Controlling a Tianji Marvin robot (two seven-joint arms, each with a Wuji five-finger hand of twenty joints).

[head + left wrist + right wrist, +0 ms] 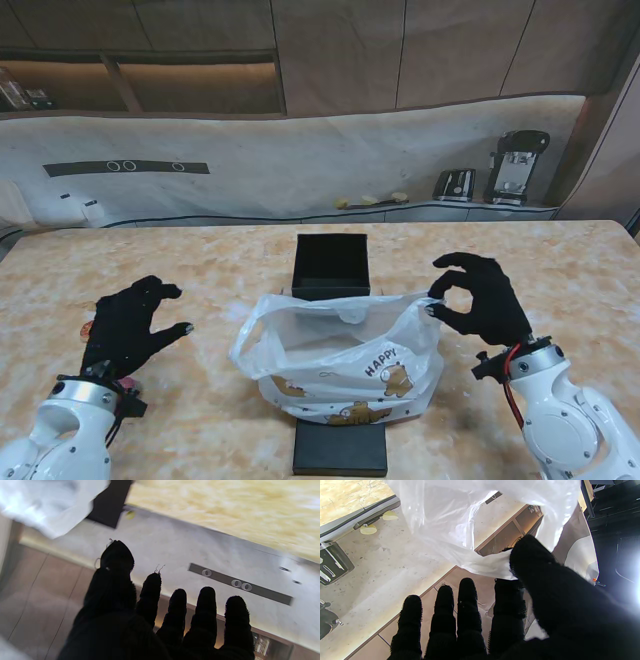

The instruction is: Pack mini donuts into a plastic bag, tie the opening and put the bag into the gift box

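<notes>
A clear plastic bag (345, 350) printed with bears stands open mid-table, resting partly on a flat black lid (340, 452). Beyond it is the open black gift box (331, 265). My right hand (482, 300) is raised at the bag's right side, thumb and forefinger pinched on its rim; in the right wrist view the bag rim (492, 566) is caught under the thumb of that hand (520, 605). My left hand (130, 325) hovers left of the bag, fingers spread, holding nothing. A bit of pink (86, 328) shows under it, too small to identify. The left wrist view shows the spread hand (155, 615), bag (45, 502) and box (110, 503).
A grey counter (300, 170) runs behind the table with a toaster (454, 184) and a coffee machine (516, 166). Bare marble-patterned table top (560, 260) lies on both sides of the bag.
</notes>
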